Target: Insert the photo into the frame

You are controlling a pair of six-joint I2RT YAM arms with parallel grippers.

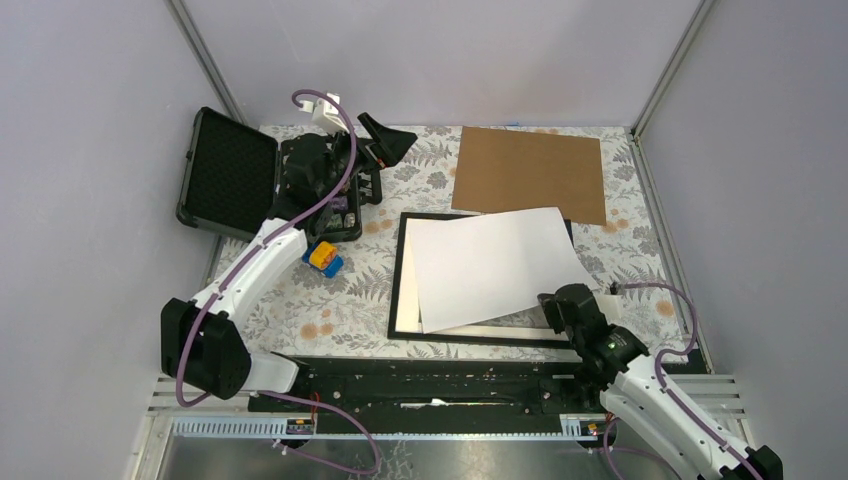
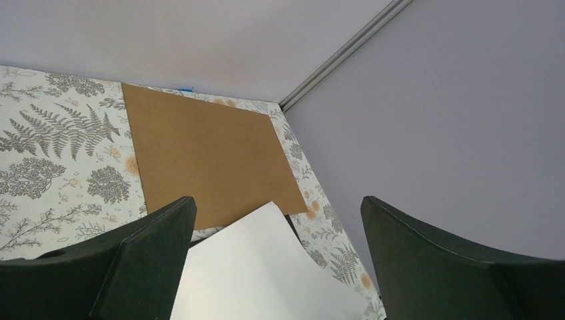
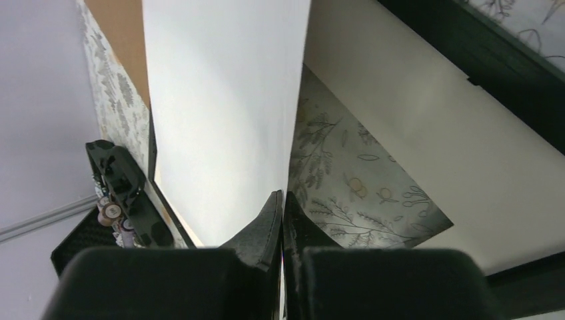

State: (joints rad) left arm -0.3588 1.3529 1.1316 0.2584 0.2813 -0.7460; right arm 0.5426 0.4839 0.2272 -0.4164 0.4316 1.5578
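photo [image 1: 495,265]: we see only its plain white back, askew over the frame [image 1: 398,290], near-right corner raised.
right gripper [image 3: 283,200]: pinching the photo's edge.
left gripper [image 2: 276,207]: spread wide, holding nothing.

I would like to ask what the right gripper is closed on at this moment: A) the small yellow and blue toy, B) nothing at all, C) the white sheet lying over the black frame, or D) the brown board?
C: in the right wrist view the right gripper has its jaws pressed together on the edge of the photo, white side showing, above the frame.
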